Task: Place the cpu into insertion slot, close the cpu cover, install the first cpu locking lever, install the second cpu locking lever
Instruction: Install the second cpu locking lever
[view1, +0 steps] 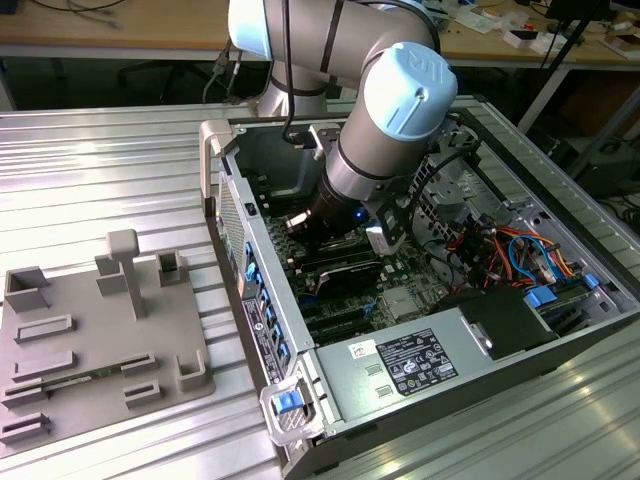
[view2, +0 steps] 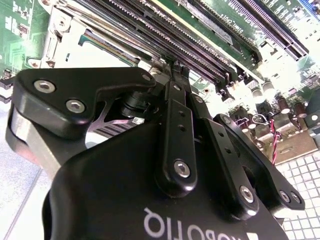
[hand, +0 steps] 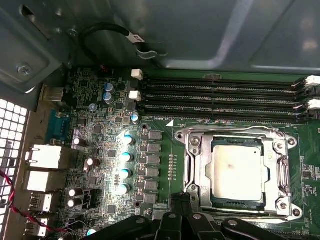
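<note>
In the first wrist view the cpu (hand: 237, 172) lies flat in its socket on the green motherboard, silvery top facing up. The cpu cover (hand: 200, 150), a silvery metal frame, lies down flat around it. Thin metal levers run along two sides of the frame; I cannot tell whether they are latched. My gripper (hand: 181, 200) is shut, its black fingertips together just beside the socket's edge with nothing visible between them. In the second wrist view the gripper (view2: 172, 67) points down at the socket's rim beside the memory slots. In the exterior view the arm reaches into the open computer case (view1: 230, 200).
Black memory slots (hand: 220, 95) run along one side of the socket, and capacitors (hand: 124, 165) and rear ports (hand: 47, 157) stand on another. The case wall (hand: 200, 30) and a black cable (hand: 107, 30) are close. A grey fixture plate (view1: 90, 340) lies on the exterior view's left.
</note>
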